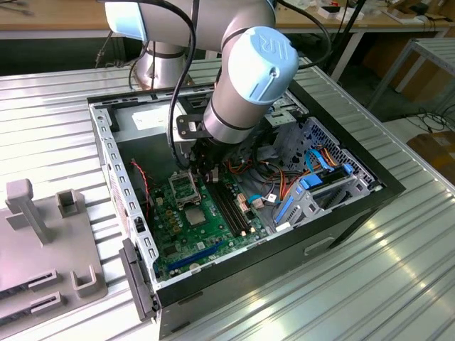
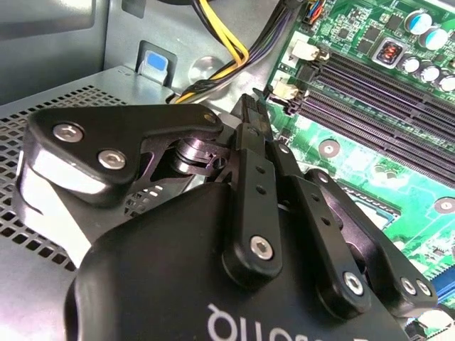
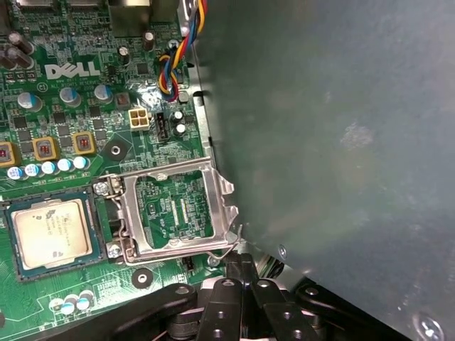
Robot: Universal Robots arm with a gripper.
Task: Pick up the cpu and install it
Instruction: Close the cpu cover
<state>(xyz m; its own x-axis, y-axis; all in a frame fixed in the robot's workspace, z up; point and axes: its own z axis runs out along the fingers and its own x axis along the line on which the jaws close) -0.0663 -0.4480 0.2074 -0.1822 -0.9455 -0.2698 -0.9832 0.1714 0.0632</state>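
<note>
The cpu point(image 3: 51, 231), a flat square chip with a silver-grey top, lies seated in its socket on the green motherboard point(image 3: 64, 106). Beside it the square metal socket frame point(image 3: 178, 213) is swung open, showing board through its window. A thin wire lever point(image 3: 232, 240) runs along the frame's edge. My gripper point(image 3: 242, 268) is shut, its black fingers pressed together right by that lever, with nothing visible between them. In the second wrist view the gripper point(image 2: 252, 106) points at the board's edge near the memory slots. In the exterior view the gripper point(image 1: 205, 167) hangs inside the open computer case.
The grey case wall point(image 3: 327, 142) stands close beside the socket frame. Yellow and black cables point(image 2: 220, 42) and long memory slots point(image 2: 384, 92) lie near the fingers. A drive cage with blue cables point(image 1: 320, 185) fills the exterior view's right. A grey fixture point(image 1: 43, 241) sits outside the case.
</note>
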